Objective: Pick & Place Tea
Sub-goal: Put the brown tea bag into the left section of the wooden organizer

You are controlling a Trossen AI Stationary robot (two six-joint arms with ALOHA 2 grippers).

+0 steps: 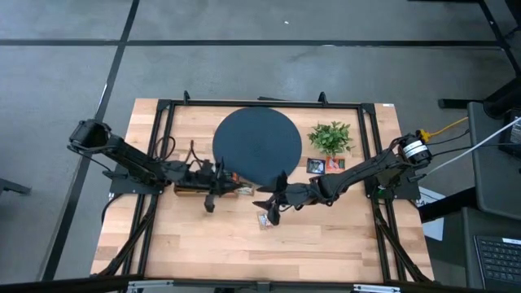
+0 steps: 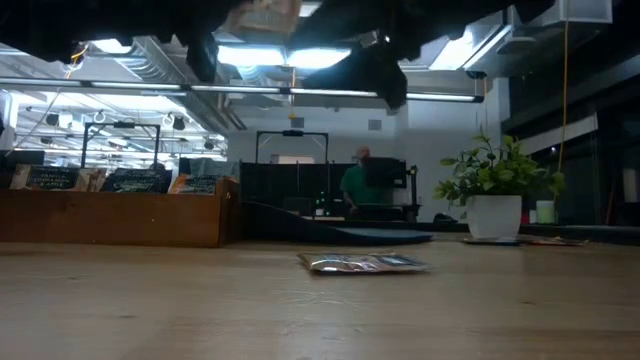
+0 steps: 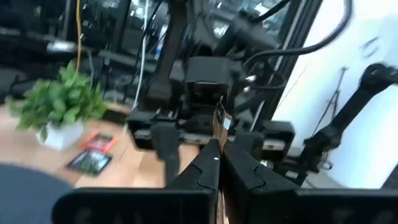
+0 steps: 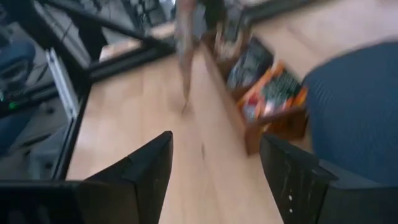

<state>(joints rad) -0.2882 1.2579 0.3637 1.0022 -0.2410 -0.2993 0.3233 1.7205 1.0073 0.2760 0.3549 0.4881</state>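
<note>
Disc [image 1: 256, 146]: far centre of the counter [image 1: 326, 244].
Plant [image 1: 330, 137]: right of disc.
Two sachets [image 1: 325, 165]: just near the plant.
Box [image 1: 207, 185]: left of centre.
Lone sachet [image 1: 264, 220]: near centre.

Pale wooden table [image 1: 212, 244], matt dark disc [image 1: 256, 146], shiny foil sachet [image 2: 365, 263].

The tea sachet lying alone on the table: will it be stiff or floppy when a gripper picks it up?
Probably floppy: the tea sachet lies flat, thin and slightly crinkled. It looks light, so a push may slide it over the smooth wooden table. Its glossy wrapper could slip between fingers.
</note>
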